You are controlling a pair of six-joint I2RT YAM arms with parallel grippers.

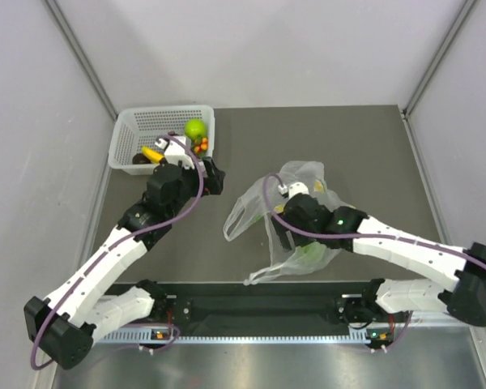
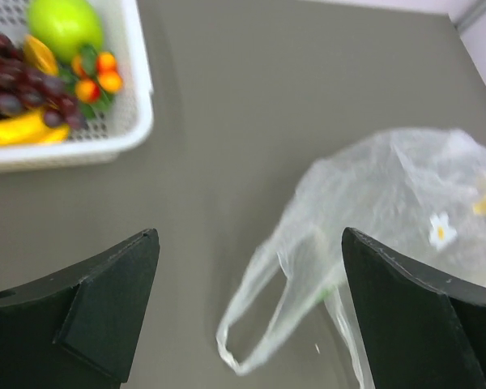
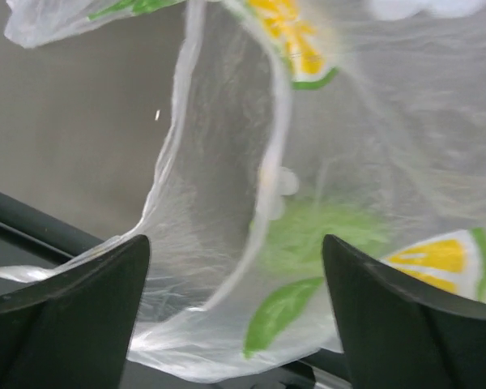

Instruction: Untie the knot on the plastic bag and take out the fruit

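My top camera looks down from above and behind the 2 arms (image 1: 105,267), wide enough for the whole table (image 1: 356,138). My left wrist camera faces down from mid height, sharing the basket (image 2: 138,121) and plastic bag (image 2: 389,194) with it. My right wrist camera sits very close to that bag, its film filling the frame.

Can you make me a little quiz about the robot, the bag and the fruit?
1. True or false: the green apple lies in the white basket.
2. The left end effector is: A open, B shut on the plastic bag, C shut on the basket?
3. Which end effector hangs over the bag?
Key: 1 true. 2 A. 3 The right end effector.
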